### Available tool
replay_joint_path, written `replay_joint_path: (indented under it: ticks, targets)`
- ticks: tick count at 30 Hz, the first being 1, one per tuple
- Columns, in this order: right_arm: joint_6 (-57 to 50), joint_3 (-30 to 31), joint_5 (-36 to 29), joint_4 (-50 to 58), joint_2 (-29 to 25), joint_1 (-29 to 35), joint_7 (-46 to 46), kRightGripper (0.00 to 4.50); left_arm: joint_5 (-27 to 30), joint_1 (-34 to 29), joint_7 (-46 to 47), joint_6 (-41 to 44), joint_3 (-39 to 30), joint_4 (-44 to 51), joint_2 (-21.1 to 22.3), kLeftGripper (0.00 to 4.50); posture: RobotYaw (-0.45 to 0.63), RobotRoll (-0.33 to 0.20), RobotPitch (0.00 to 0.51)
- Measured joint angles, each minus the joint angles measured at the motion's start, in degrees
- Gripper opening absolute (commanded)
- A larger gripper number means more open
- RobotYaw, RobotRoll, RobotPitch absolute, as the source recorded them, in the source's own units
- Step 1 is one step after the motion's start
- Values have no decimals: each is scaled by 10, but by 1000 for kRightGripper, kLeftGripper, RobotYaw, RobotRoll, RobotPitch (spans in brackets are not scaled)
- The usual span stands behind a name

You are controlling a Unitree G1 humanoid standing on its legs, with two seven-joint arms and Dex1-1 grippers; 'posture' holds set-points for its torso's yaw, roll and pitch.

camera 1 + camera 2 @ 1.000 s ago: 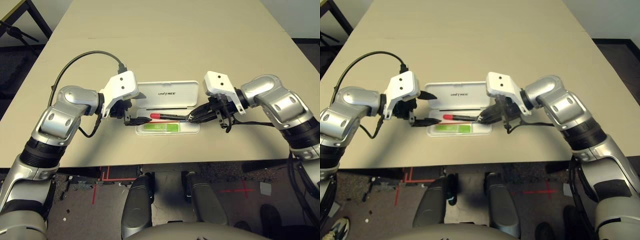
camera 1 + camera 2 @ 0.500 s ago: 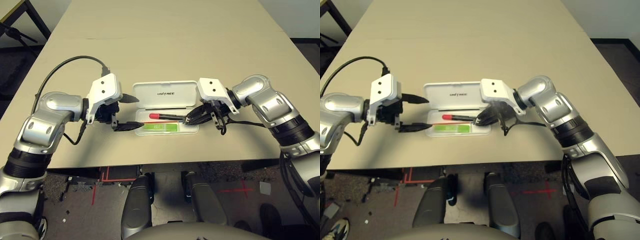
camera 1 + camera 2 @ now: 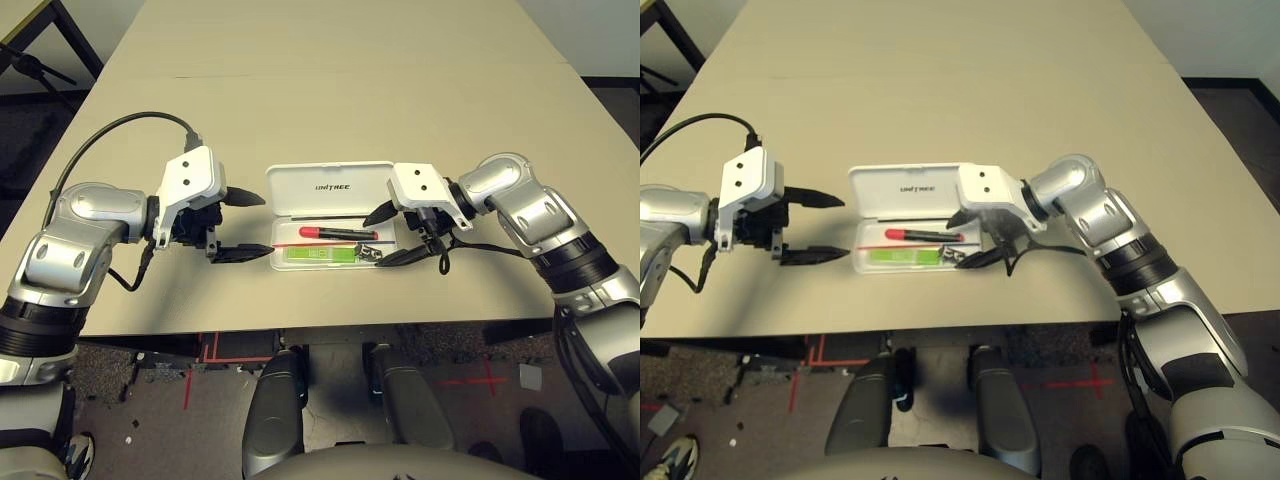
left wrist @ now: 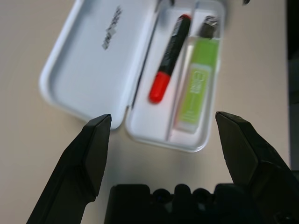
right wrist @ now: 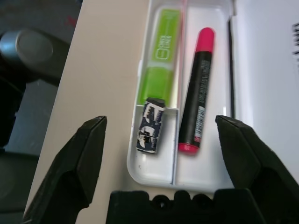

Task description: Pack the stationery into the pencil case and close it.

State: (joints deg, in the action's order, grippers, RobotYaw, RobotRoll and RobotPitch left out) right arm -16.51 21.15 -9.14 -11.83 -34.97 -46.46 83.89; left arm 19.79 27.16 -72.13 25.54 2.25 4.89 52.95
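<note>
Closing is what remains: marker (image 5: 195,95), green stick (image 5: 160,60) and clip (image 5: 150,126) lie in the open pencil case (image 3: 330,190) tray, both pincers (left (image 3: 232,225), right (image 3: 390,232)) spread and empty, so the case could be skidded across the tabletop (image 3: 330,80) by an off-centre lid push.

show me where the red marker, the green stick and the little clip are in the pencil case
red marker (image 5: 195,93), right wrist view, middle of its black barrel.
green stick (image 5: 159,60), right wrist view, middle of its flat face.
clip (image 5: 150,125), right wrist view, centre of its black-and-silver body.
</note>
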Motion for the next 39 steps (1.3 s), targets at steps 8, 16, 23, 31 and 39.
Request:
replay_joint_path:
  ticks: [8, 16, 23, 31, 39]
  targets:
    - [1, -85, -82, -22, -22, 26, 47, 4471, -19, 55, 2, -25, 0, -83, -2, 4500, 13, 0, 194]
    - [14, -124, -197, -42, -86, 56, 81, 4471, -64, 107, 37, -40, 9, -165, -14, 4500, -6, 0, 191]
    - [20, -132, -268, -62, -143, 72, 83, 4500, -126, 189, 99, -56, 19, -295, -50, 2742, -30, 0, 188]
    - [34, -136, -285, -73, -157, 84, 83, 4500, -156, 255, 98, -112, 41, -411, -106, 35, -49, 0, 190]
    - [35, -151, -292, -74, -156, 93, 84, 4500, -177, 342, 21, -160, 74, -524, -152, 35, -70, 0, 190]
